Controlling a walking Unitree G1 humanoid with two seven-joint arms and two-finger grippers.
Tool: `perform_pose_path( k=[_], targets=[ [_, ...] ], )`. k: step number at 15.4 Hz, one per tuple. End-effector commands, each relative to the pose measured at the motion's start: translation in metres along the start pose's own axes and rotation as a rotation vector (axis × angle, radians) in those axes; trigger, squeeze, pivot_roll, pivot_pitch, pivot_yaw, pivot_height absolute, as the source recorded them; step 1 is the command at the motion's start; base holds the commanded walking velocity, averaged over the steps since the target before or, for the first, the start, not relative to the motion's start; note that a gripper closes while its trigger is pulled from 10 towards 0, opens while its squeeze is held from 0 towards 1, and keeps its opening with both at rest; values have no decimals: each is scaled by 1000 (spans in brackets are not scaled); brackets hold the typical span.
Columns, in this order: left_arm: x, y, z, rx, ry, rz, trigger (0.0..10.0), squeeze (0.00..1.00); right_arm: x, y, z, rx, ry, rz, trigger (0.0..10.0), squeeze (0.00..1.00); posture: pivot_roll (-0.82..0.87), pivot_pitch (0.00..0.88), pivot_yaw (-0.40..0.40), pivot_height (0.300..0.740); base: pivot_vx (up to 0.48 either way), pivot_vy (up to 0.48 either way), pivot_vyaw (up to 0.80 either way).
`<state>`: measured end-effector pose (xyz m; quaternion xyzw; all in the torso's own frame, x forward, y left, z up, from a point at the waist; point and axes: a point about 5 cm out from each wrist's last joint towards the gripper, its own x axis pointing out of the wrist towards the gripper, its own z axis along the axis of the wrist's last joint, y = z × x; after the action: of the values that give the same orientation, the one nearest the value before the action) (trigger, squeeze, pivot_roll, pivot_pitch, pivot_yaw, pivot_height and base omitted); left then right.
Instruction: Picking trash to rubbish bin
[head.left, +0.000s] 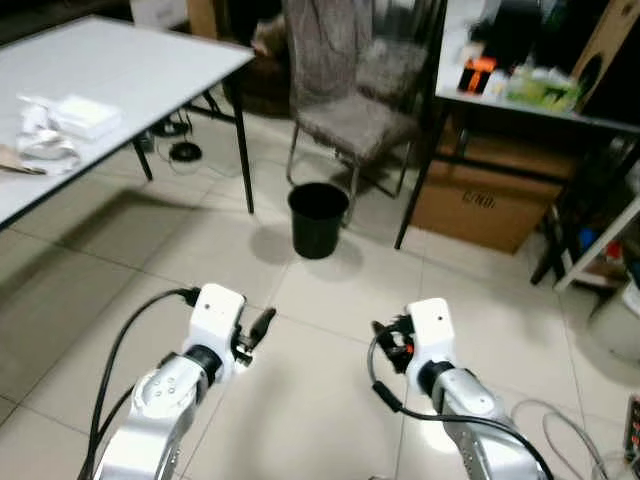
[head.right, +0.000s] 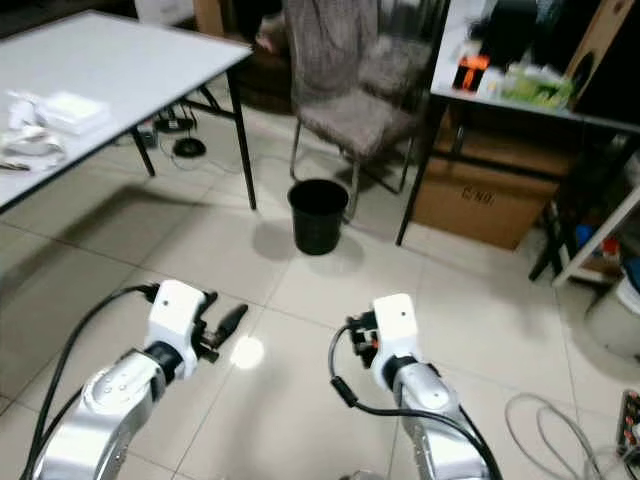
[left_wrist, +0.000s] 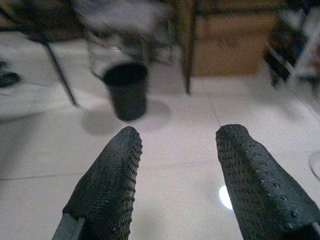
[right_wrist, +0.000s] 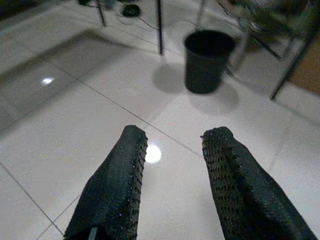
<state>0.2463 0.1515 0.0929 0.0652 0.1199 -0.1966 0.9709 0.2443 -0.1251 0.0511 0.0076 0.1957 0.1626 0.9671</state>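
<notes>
Fingers of my left gripper (left_wrist: 177, 165) and right gripper (right_wrist: 175, 165) stand apart, holding nothing, above bare floor tiles (head.left: 300, 400). Black bin (head.left: 318, 219) stands ahead beside the chair (head.left: 350, 110). Trash (head.left: 45, 140) lies on the white table (head.left: 150, 70), far left.

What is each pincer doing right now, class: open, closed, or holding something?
Left pincer: open, holding nothing, above the floor tiles.
Right pincer: open, holding nothing, pointed toward the black bin.
</notes>
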Motion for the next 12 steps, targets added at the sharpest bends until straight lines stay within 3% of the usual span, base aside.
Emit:
perform_pose_path(
  k=[1,7,9,12],
  targets=[
    [-5,1,0,9,-15,47,10000,0,2,-2,10,-12,-41,-3,10000,0,-31,63,-32,740,0,0,800],
    [-1,2,10,46,-56,68,10000,0,3,-5,16,-8,-59,-26,10000,0,-35,60,-25,740,0,0,800],
    [3,3,16,41,-85,84,10000,0,3,-12,21,5,-86,-75,10000,0,-41,56,-13,740,0,0,216],
    [5,5,16,25,-91,93,10000,0,3,-12,29,-69,-109,-100,10000,0,-43,58,-16,740,0,0,0]
  ],
)
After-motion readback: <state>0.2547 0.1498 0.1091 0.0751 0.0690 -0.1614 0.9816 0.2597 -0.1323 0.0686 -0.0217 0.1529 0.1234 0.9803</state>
